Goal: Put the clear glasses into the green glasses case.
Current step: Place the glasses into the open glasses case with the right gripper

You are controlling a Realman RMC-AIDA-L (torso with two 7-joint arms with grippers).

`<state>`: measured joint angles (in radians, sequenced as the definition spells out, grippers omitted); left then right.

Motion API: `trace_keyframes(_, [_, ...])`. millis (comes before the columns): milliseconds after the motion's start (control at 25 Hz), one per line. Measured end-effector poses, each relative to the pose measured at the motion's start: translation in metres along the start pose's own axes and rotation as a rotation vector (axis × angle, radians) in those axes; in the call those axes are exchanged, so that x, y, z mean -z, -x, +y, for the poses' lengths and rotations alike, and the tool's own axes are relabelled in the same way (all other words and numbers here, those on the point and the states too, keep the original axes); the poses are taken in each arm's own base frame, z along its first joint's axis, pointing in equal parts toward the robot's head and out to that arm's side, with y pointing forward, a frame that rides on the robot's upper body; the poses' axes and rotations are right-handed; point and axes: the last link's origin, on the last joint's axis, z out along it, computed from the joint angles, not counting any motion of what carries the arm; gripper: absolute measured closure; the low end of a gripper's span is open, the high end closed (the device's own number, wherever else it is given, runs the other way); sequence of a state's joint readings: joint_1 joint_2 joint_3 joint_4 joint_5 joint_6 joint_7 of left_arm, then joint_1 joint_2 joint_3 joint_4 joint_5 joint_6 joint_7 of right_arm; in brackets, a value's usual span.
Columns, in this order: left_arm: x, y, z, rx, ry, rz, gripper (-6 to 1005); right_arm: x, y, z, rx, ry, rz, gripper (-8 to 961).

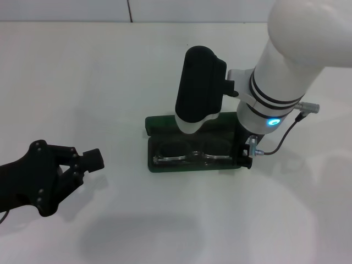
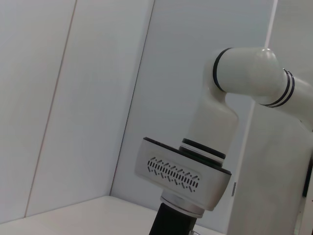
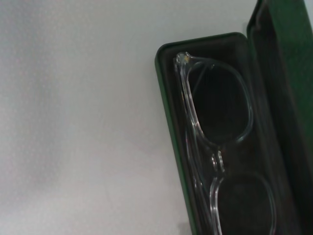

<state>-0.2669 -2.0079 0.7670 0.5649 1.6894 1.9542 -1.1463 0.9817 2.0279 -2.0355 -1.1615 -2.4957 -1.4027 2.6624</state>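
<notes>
Lying inside green glasses case, clear glasses directly beneath right gripper; finger spread possibly hidden, cannot tell.

White table — green glasses case open

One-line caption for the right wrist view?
Clear glasses lying inside the open green glasses case on a white table.

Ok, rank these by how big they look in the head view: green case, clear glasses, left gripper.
Largest to smallest:
1. green glasses case, though the right arm covers part of it
2. left gripper, close to the case in apparent size; it may sit nearer the camera, so that ranking is unsure
3. clear glasses, lying inside the case
</notes>
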Motion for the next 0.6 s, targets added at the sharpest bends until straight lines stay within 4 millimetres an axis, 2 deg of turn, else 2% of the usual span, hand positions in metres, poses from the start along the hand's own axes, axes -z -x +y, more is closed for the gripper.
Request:
trace_keyframes(280, [0.0,0.0,0.0,0.005,0.0,0.0,970,0.001,0.0,0.003,0.002,0.002,-0.015,954])
trace_keyframes(600, [-0.003,-0.005,-0.004,0.023,0.011,0.005,970,0.019,-0.008,0.018,-0.005,-0.03,-0.084,953])
